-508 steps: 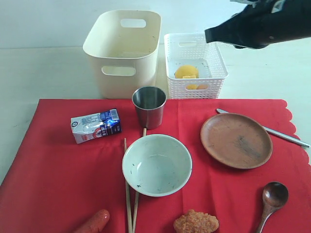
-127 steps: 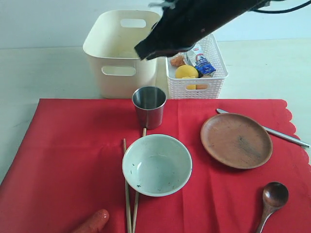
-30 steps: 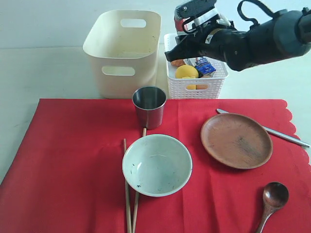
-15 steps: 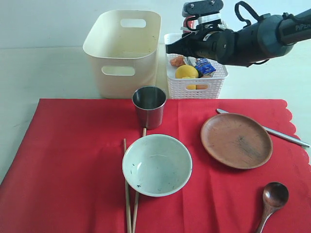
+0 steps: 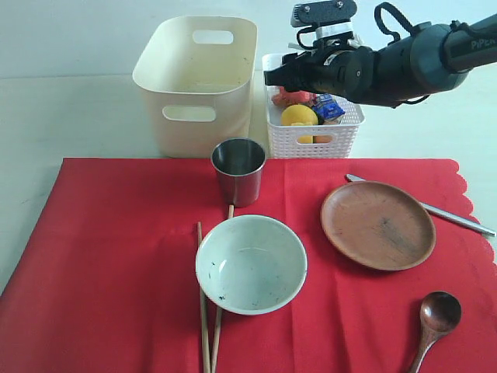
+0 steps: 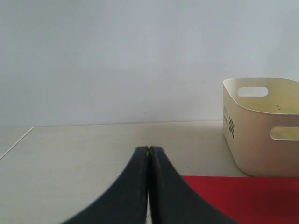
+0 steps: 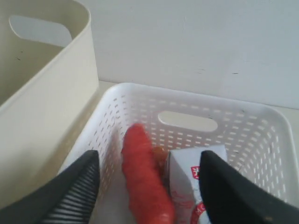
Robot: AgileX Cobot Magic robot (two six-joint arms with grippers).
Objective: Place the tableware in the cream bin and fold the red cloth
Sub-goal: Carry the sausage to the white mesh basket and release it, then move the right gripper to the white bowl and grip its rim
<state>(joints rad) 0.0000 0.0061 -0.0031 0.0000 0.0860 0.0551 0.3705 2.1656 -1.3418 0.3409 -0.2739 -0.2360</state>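
Your right gripper has just dropped the sausage into the basket, jaws spread above it. Your left gripper is clenched and empty. Food's cleared, so I'd leave the cup near the basket.

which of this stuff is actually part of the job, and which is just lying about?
Lying about: cream bin, red cloth, steel cup, speckled bowl, brown plate, wooden spoon, chopsticks, metal knife.
Job: white lattice basket holding lemon, sausage, milk carton.
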